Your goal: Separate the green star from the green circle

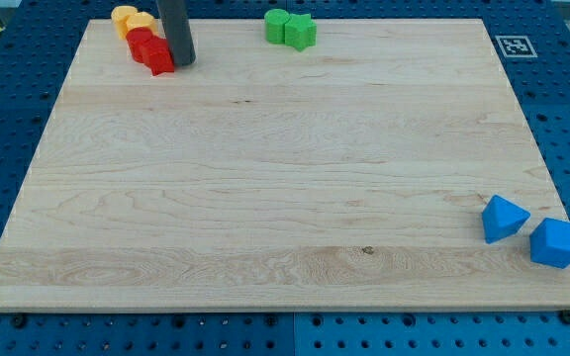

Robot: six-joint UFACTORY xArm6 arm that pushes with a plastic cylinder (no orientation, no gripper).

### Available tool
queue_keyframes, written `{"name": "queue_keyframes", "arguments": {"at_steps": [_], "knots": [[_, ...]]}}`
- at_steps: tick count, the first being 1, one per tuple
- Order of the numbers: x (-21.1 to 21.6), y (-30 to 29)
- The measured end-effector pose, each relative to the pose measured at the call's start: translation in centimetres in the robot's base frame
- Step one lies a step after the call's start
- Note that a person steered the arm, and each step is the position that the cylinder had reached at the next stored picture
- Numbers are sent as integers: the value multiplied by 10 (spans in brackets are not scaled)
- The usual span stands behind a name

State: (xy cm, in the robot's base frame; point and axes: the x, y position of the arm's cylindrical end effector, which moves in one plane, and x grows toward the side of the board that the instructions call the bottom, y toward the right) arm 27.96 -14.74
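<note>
A green circle [277,26] and a green star [300,32] sit touching each other near the board's top edge, circle on the left, star on the right. My tip [184,61] comes down from the view's top and stands at the top left of the board, well to the left of the green pair. It is right beside two red blocks [150,49], on their right side.
Two yellow-orange blocks [132,19] lie at the top left corner, touching the red ones. Two blue blocks [504,218] [555,243] lie at the bottom right near the board's edge. A black-and-white marker tag [514,45] is at the top right corner.
</note>
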Motion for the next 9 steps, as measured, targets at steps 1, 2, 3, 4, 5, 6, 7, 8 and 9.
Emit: {"name": "queue_keyframes", "arguments": {"at_steps": [1, 2, 3, 4, 5, 6, 7, 8, 9], "knots": [[-1, -7], [-9, -17], [-21, -23], [-25, -23], [-21, 21], [-8, 73], [-1, 84], [-1, 84], [-9, 82]]}}
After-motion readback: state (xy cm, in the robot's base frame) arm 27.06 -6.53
